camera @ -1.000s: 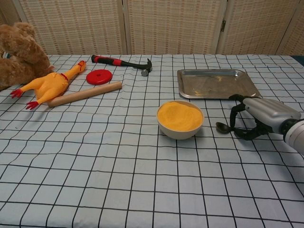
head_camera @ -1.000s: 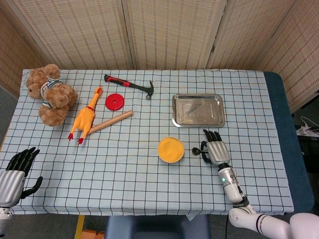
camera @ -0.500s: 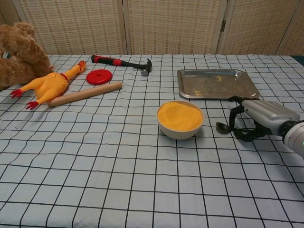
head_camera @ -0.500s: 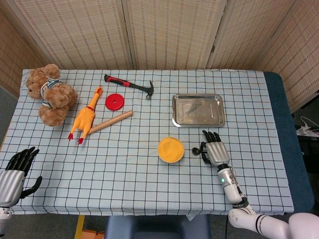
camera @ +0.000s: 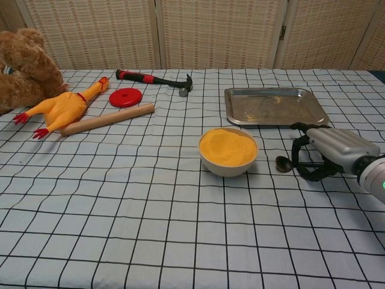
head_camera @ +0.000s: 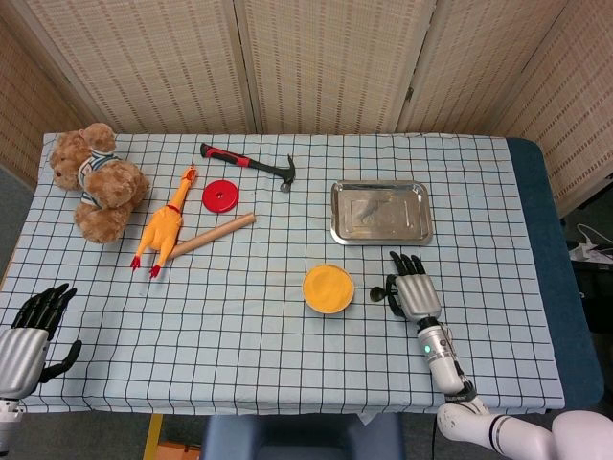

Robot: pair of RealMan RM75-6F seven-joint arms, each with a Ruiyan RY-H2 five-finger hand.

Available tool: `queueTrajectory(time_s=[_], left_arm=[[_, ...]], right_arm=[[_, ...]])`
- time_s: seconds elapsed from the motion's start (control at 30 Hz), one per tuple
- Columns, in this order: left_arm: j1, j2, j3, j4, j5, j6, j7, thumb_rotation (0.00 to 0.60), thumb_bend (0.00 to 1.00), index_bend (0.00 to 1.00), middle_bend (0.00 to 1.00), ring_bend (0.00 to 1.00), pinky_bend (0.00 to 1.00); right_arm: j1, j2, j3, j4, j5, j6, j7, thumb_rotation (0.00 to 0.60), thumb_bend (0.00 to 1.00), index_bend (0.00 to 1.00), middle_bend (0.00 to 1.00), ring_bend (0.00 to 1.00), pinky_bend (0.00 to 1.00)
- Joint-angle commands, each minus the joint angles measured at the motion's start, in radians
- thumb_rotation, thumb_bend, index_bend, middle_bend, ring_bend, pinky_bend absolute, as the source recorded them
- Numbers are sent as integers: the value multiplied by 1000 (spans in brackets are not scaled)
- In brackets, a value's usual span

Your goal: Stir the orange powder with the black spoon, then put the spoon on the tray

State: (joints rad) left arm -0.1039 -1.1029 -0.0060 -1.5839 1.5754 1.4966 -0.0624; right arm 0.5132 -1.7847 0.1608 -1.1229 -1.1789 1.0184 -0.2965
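Note:
A white bowl of orange powder (head_camera: 328,288) (camera: 228,150) stands mid-table. Just right of it the black spoon (head_camera: 375,289) (camera: 283,164) lies low over the cloth, its round end pointing at the bowl. Its handle runs under my right hand (head_camera: 416,287) (camera: 334,150), whose dark fingers curl down around it and grip it. The steel tray (head_camera: 337,213) (camera: 275,106) sits beyond the hand and holds nothing. My left hand (head_camera: 29,335) hangs at the table's near left corner with fingers apart, holding nothing.
On the left half lie a teddy bear (head_camera: 98,182), a yellow rubber chicken (head_camera: 161,228), a wooden rolling pin (head_camera: 213,233), a red disc (head_camera: 220,196) and a red-handled hammer (head_camera: 247,163). A wicker screen stands behind the table.
The right hand's fingers have closed further around the spoon's handle. The spoon's round end has shifted slightly right and tipped. The left hand has not moved.

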Motion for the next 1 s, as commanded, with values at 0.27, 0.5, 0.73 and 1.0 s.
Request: queueTrajectory(time_s=[0.27,0.5,0.73,1.0], left_arm=[[1,1,0,-1,0,2,0,600,414,0,0,0,84],[1,1,0,-3,0,1,2,600,414,0,0,0,85],[0,-1,0,-2,2,1,2,600,414,0,0,0,85],[0,1,1,-4,5,2,-3,600,413,0,0,0,86]], right_arm=[[-10,15,6,-30,-15,39,3,600,435,645,0,0,0],[-14,42,18,-72,-37,76,18,600,435,661,1,0,0],[13,57,59,-129,-76,127,18,600,436,664,10,0,0],[89,-8,89,-114,-110,140,-61,600,435,665,14,0,0]])
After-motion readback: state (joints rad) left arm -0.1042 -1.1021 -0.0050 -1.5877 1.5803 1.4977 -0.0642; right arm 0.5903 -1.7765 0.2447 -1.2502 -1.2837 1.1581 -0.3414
